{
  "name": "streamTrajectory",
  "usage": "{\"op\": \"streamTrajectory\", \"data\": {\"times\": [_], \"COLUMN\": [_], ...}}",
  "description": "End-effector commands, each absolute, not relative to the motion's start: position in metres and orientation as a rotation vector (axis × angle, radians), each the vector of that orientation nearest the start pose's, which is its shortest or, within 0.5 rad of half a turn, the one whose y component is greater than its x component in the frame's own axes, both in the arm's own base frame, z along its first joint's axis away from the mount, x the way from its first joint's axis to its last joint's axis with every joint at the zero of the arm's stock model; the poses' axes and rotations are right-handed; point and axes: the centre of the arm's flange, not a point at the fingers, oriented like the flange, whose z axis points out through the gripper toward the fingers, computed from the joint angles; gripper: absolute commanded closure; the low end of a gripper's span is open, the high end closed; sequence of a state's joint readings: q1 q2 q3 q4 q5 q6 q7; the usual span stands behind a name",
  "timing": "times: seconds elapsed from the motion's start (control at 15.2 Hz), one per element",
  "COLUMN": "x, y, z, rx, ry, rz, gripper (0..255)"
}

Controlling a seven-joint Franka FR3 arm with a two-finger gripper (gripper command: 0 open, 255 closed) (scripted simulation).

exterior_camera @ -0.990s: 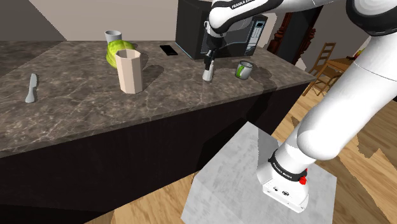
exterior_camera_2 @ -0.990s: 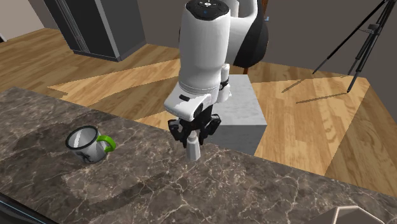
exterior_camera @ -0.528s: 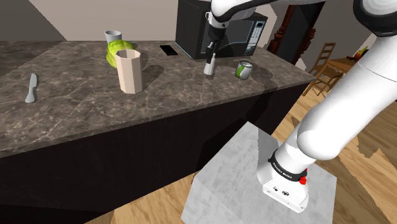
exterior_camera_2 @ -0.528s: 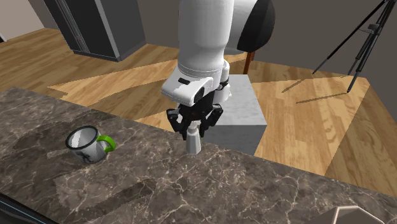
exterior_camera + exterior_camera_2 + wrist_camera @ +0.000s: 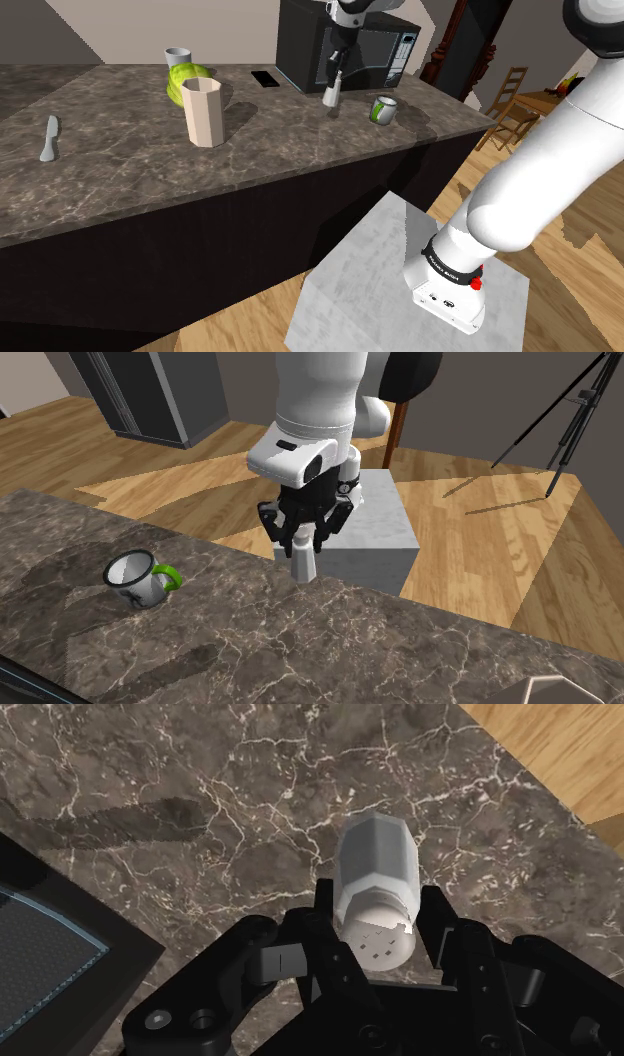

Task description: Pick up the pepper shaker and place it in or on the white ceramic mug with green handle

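1. The gripper (image 5: 380, 919) is clamped on the pepper shaker (image 5: 378, 899). One black finger presses each side just under its perforated cap, and its body points down away from the hand.
2. The shaker hangs upright over the dark marble countertop (image 5: 300, 642). Its shadow lies apart from its base in the shoulder view, so I judge it clear of the surface. Grasp and lift look done.
3. The white mug with green handle (image 5: 140, 587) stands on the same counter. The shaker (image 5: 303, 564) is to its right in the second exterior view, near but not touching, and higher than its rim. The mug seems to lean slightly, with its mouth open and nothing in it.
4. Left to do, as I judge it: carry the shaker sideways over the mug's mouth, lower it in, then let go.
5. From the stand (image 5: 400, 270), on the mug's near side, the white arm rises and reaches over the counter. The last link is nearly vertical above the gripper (image 5: 303, 542), fingers pointing straight down.
6. Behind the mug (image 5: 383, 110) sits a black microwave (image 5: 340, 45). The shaker (image 5: 331, 95) hangs before it.
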State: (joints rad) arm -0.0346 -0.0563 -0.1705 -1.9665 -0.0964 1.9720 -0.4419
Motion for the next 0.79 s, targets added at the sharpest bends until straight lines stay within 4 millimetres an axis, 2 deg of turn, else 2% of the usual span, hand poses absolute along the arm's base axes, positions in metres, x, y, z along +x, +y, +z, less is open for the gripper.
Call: {"op": "streamTrajectory", "data": {"times": [0.0,0.13,0.73], "x": [0.536,0.536,0.518], "y": [-0.120,-0.120,-0.237], "z": [0.513,0.521,0.529], "rx": [-3.207,-3.207,-3.207], "ry": [-0.438,-0.438,-0.438], "rz": [-0.052,-0.052,-0.052], "gripper": [255,255,255]}}
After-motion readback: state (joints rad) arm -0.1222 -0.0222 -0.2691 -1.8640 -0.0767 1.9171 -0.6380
